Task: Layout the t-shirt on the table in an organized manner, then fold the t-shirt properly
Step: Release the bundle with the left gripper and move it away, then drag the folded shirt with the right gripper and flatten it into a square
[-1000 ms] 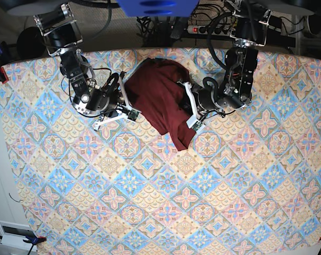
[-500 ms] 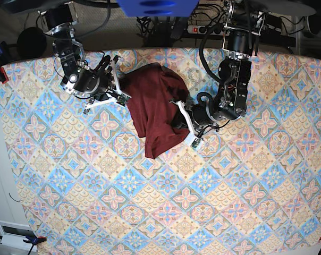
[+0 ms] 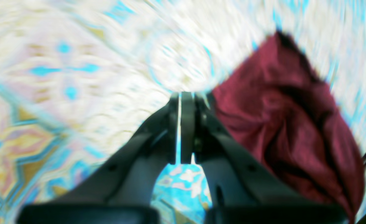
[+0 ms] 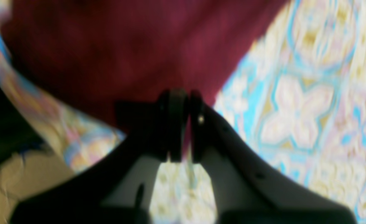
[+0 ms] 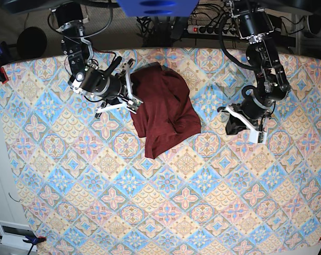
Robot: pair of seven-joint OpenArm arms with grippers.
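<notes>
The t-shirt point(image 5: 164, 110) is lying bunched on the upper middle of the table point(image 5: 166, 212). Your right pincer point(image 5: 129, 99) is sitting clamped on its left edge, while your left pincer point(image 5: 244, 123) is hanging well apart, fingers together on nothing.

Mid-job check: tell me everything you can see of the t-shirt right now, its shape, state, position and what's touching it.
The t-shirt is plain dark maroon, thin soft knit, no print. It lies bunched and wrinkled in an uneven heap on the table, toward the far middle, not spread flat; no sleeve can be told apart. The right claw sits at its edge with jaws closed, seemingly pinching fabric, though the wrist view is blurred. The left claw is shut and well clear of it.
</notes>
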